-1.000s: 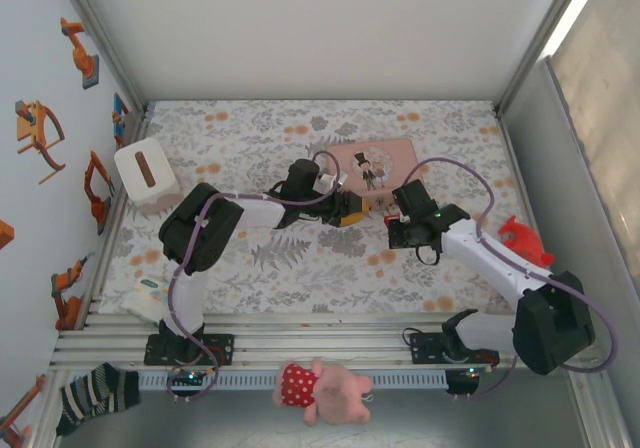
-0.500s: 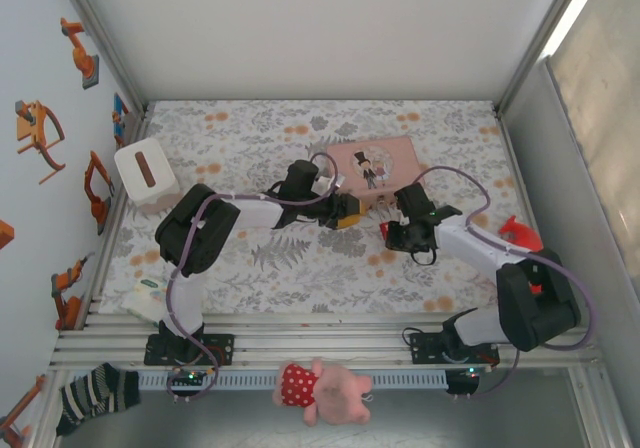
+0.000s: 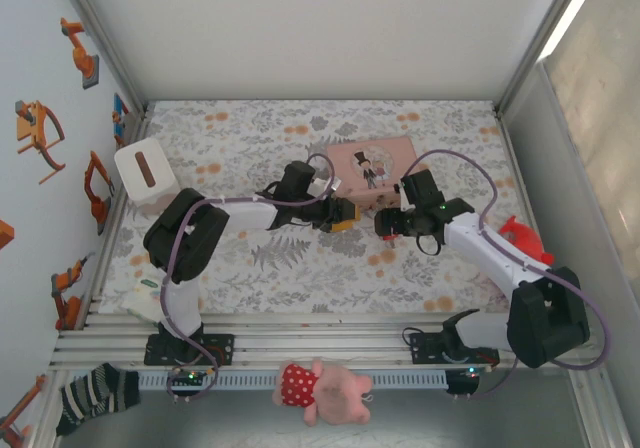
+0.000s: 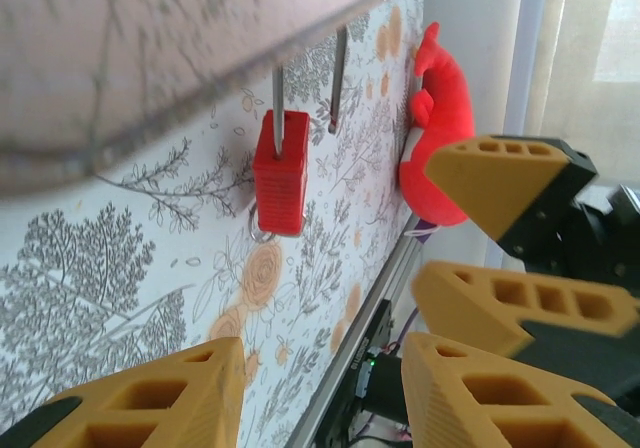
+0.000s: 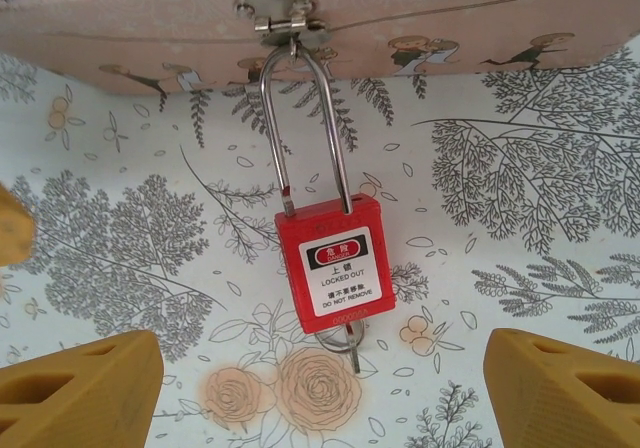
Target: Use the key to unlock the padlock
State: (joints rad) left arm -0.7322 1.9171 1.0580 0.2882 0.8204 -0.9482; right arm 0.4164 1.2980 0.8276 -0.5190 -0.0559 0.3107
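Observation:
The red padlock [image 5: 335,265] lies flat on the floral cloth, its long silvery shackle [image 5: 305,118] hooked through the hasp [image 5: 285,13] of the pink box [image 3: 372,166]. From the side, the padlock [image 4: 280,173] shows one shackle leg ending free beside the body. A key [image 5: 350,348] with its ring pokes out under the body. My right gripper [image 5: 320,398] stands open, just short of the lock and facing it. My left gripper [image 4: 320,388] is open too, to the lock's left. Across from it are the right gripper's fingers [image 4: 500,183].
A red plastic toy [image 3: 520,236] lies by the right wall. A white tissue box [image 3: 147,175] stands at the left. A small white packet [image 3: 150,293] sits near the front left. A plush pig [image 3: 320,386] and a striped sock [image 3: 95,393] lie on the front rail.
My right arm has swung, and its gripper has edged up toward the pink box. The left gripper has drawn back slightly to the left.

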